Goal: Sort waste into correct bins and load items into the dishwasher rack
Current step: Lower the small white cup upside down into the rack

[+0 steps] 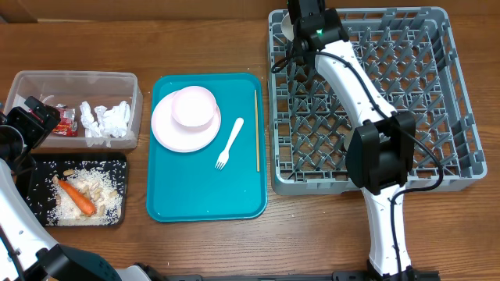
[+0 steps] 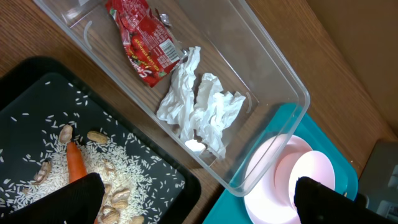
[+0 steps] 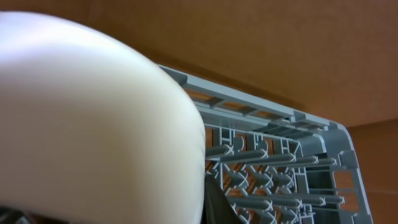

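Grey plastic rack (image 1: pixel 437 94) at right, right claw (image 1: pixel 291 37) closed on a white dish (image 3: pixel 93 124) at its far left corner, teal tray (image 1: pixel 203 187) bearing plate (image 1: pixel 168 129), bowl (image 1: pixel 194 108), fork (image 1: pixel 230 143) and chopstick (image 1: pixel 257 129), clear tub (image 1: pixel 74 76) with tissue (image 2: pixel 202 106) and wrapper (image 2: pixel 146 43), black tray (image 2: pixel 31 81) with rice (image 1: pixel 105 199) and carrot (image 1: pixel 76 197), left claw (image 2: pixel 199 202) wide open above both

Lighting: even, warm, from above. Overhead view is sharp, with short soft shadows under the rack (image 1: pixel 422 94).
Glare: pale sheen on the tub (image 2: pixel 261 68) wall and the plate (image 2: pixel 264 180) (slightly blown out).
Focus: a white dish (image 3: pixel 93 112) fills the left half of the right wrist view, soft-edged. The left fingers (image 2: pixel 68 199) are dark blurs.
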Motion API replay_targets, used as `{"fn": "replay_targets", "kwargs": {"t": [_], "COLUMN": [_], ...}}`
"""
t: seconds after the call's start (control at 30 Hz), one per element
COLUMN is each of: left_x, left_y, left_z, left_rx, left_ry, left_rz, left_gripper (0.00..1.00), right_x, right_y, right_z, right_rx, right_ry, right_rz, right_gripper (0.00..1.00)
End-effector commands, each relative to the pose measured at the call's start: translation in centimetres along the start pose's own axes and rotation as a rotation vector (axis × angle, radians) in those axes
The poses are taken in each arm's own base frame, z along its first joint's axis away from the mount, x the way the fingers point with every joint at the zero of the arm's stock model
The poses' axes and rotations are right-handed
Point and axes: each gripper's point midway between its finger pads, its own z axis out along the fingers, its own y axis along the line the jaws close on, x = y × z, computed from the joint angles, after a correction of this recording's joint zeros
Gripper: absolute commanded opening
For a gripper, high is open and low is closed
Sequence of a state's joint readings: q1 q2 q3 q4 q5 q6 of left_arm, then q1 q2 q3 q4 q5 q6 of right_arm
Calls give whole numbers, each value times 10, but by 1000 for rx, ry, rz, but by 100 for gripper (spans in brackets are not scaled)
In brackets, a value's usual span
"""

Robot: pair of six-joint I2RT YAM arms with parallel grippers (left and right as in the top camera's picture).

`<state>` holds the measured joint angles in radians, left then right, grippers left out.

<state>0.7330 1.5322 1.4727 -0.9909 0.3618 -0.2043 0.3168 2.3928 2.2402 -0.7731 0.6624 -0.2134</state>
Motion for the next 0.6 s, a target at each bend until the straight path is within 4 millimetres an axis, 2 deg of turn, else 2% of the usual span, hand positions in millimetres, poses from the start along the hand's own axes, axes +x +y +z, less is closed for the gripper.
{"fn": "replay_targets", "kwargs": {"t": [0.0,0.17,0.3,0.4,0.57], "left_x": [-7,-7,-7,-7,-7], "left_y": [-2,-2,-2,-2,-2], "left_z": [-5,-5,-5,-5,-5], "left_rx": [-2,-2,-2,-2,-2], "left_ry": [-22,-22,-22,-22,-22], "left_rz": [3,3,3,3,3], "left_gripper": [100,100,100,100,100], "right_x": [16,23,29,39,53], "right_y": [-7,-6,3,12,19], "right_z": [1,-2,-9,-15,-18], "right_rx": [15,5,-76,-142,-182], "right_ry": [57,86,114,153,207], "right_rz": [4,40,40,18,2], "right_gripper": [4,4,5,9,11]}}
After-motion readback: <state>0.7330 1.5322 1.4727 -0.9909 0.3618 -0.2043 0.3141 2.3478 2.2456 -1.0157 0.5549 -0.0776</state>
